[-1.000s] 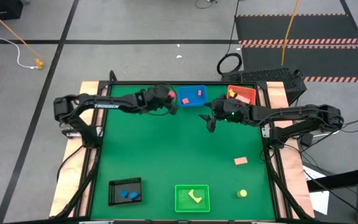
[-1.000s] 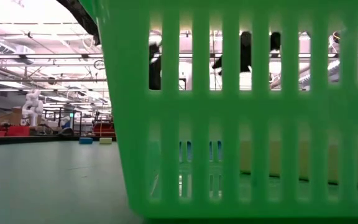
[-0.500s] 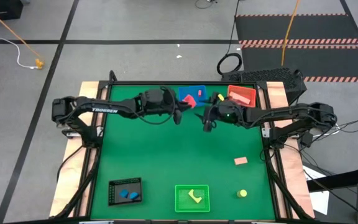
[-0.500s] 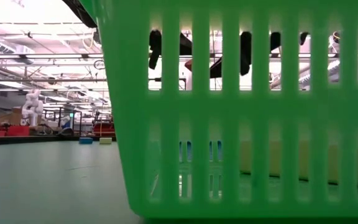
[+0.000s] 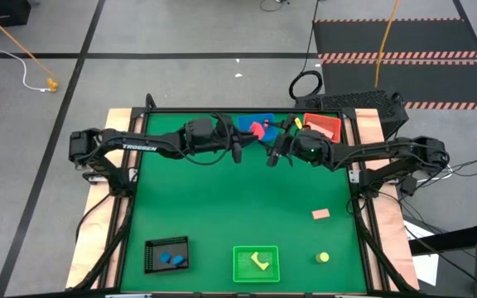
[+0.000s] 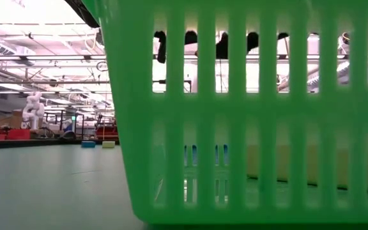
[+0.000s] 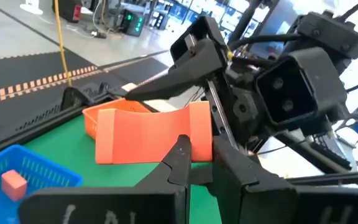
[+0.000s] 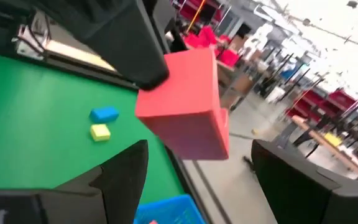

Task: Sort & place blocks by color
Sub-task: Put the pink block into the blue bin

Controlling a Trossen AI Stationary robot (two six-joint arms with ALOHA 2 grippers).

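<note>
Trays ring the green counter [image 5: 222, 207]: a square black slatted tray [image 5: 166, 255] near the front left corner holds two blue round pieces [image 5: 171, 258], the square green slatted tray [image 5: 256, 263] at the front middle holds a yellow bent piece [image 5: 261, 262], and at the back edge a blue square tray [image 7: 23, 174] carries a small pink cube [image 7: 13, 182] while the orange-red square tray [image 5: 322, 127] beside it sits at the back right. Loose on the counter lie a tan flat block [image 5: 320, 213] and a yellow short cylinder [image 5: 323, 257], well apart from both arms. The low view is mostly filled by the green tray's slatted wall, with dark arm shapes through the gaps — the wrist views give the detail. The left gripper [image 7: 194, 165], raised near the blue tray, has its fingers closed on a large orange-red block with a scooped top [image 7: 154, 132]. The right gripper [image 8: 197, 165], just across from it, has its fingers spread wide on either side of that same red block, seen end-on; I cannot tell whether they touch it. A blue piece and a yellow piece [image 8: 102, 123] lie on the counter beyond.
</note>
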